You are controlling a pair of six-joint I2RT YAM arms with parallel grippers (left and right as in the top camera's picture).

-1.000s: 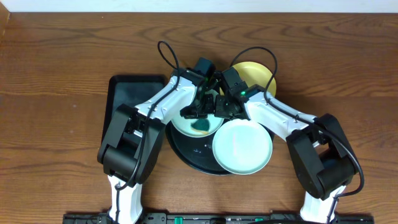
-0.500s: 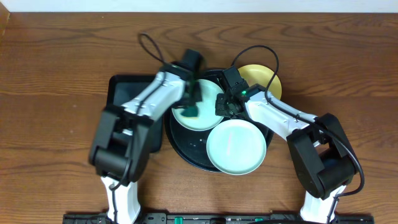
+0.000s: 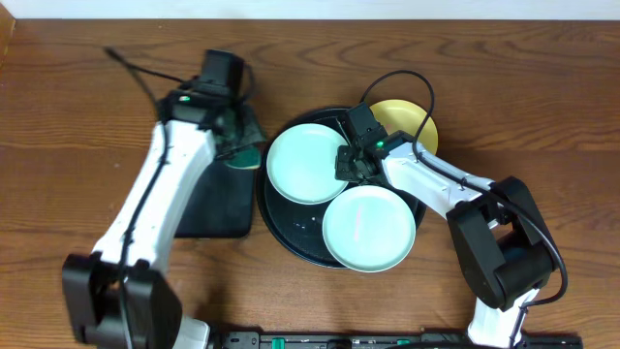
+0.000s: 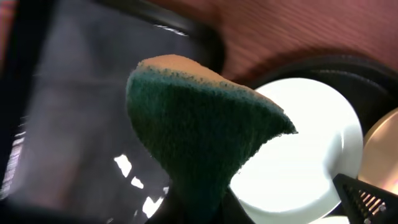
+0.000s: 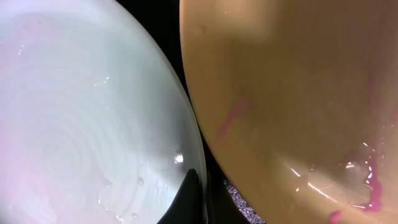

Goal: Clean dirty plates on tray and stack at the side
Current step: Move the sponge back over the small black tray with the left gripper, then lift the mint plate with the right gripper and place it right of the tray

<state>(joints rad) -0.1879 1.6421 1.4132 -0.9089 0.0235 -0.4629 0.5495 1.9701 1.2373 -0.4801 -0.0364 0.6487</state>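
A pale mint-blue plate (image 3: 308,163) lies at the upper left of the round black tray (image 3: 283,233). My right gripper (image 3: 351,160) is shut on its right rim; the right wrist view shows a finger (image 5: 189,199) over the rim of this plate (image 5: 81,124). A second mint-blue plate (image 3: 369,228) lies at the tray's front right. The pale yellow plate (image 3: 409,120) sits behind my right arm and shows pink smears in the right wrist view (image 5: 286,93). My left gripper (image 3: 235,136) is shut on the green sponge (image 4: 199,124) above the rectangular tray.
The black rectangular tray (image 3: 208,199) lies left of the round tray, under my left arm; it also shows in the left wrist view (image 4: 74,124). Both arms' cables loop above the trays. Brown wooden table surrounds everything.
My left arm has swung left with the sponge, off the mint-blue plate and over the rectangular tray. My right gripper has stayed on that plate's rim. The front plate shifted slightly.
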